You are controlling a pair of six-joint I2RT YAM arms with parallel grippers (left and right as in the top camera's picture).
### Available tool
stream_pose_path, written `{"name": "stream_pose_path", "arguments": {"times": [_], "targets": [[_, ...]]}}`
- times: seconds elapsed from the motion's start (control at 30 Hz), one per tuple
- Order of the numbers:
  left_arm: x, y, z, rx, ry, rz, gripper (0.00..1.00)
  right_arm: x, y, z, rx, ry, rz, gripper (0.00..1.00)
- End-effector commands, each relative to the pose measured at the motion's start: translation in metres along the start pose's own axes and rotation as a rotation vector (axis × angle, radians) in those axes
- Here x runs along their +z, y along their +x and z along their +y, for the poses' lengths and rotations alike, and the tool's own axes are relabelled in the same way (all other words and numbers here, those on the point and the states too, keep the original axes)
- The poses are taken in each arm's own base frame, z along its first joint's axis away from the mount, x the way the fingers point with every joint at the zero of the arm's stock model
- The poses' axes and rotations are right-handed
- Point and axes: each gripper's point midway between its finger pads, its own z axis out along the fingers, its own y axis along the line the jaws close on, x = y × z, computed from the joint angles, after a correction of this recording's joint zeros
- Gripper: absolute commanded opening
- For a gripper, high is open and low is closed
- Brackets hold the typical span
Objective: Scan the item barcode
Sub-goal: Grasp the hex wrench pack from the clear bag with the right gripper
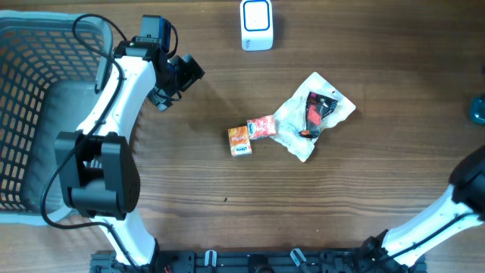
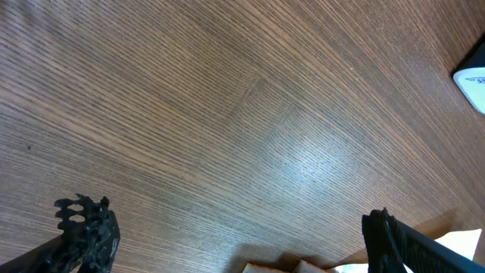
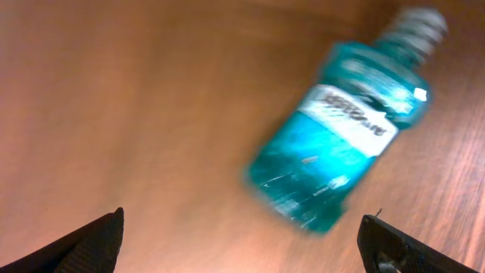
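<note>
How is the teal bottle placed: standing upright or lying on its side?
Lying on its side. The right wrist view, though blurred, shows the bottle at full length, label up, flat on the table.

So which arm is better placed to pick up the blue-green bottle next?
The right, probably. Its open gripper faces the bottle close ahead, with nothing between. The left gripper, also open, hovers far off beside the basket.
</note>
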Motion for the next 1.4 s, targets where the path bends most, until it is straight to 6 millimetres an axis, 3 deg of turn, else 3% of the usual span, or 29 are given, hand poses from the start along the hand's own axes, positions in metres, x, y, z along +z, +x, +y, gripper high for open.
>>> {"name": "stream_pose_path", "arguments": {"times": [0.0,0.07,0.13,0.2,0.23,0.33,0.37,0.53,0.57,0.67,0.9,1.07,1.37], "targets": [[0.0,-0.002,0.002,-0.026,-0.006,-0.005,1.0,-0.085,0.022,0.078,-0.12,-0.231,0.006,1.0],[0.0,-0.002,0.002,-0.026,-0.006,-0.005,1.0,-0.123,0.072,0.123,-0.227,-0.377,0.117,1.0],[0.0,-0.002,0.002,-0.026,-0.006,-0.005,1.0,-0.145,0.125,0.149,-0.345,-0.465,0.238,1.0],[0.0,-0.002,0.002,-0.026,-0.006,-0.005,1.0,-0.16,0.186,0.161,-0.469,-0.471,0.36,1.0],[0.0,-0.002,0.002,-0.026,-0.006,-0.005,1.0,-0.167,0.224,0.159,-0.546,-0.418,0.423,1.0],[0.0,-0.002,0.002,-0.026,-0.006,-0.005,1.0,-0.175,0.277,0.146,-0.685,-0.309,0.497,1.0],[0.0,-0.002,0.002,-0.026,-0.006,-0.005,1.0,-0.178,0.289,0.139,-0.726,-0.277,0.514,1.0],[0.0,-0.002,0.002,-0.026,-0.006,-0.005,1.0,-0.192,0.348,0.116,-0.956,-0.189,0.62,0.78],[0.0,-0.002,0.002,-0.026,-0.006,-0.005,1.0,-0.193,0.358,0.112,-1.02,-0.191,0.633,0.77],[0.0,-0.002,0.002,-0.026,-0.006,-0.005,1.0,-0.187,0.372,0.097,-1.095,-0.169,0.664,0.78],[0.0,-0.002,0.002,-0.026,-0.006,-0.005,1.0,-0.139,0.407,0.065,-1.18,-0.177,0.682,0.79],[0.0,-0.002,0.002,-0.026,-0.006,-0.005,1.0,-0.119,0.418,0.071,-1.128,-0.221,0.632,0.78],[0.0,-0.002,0.002,-0.026,-0.006,-0.005,1.0,-0.119,0.42,0.076,-1.12,-0.247,0.634,0.55]]}}
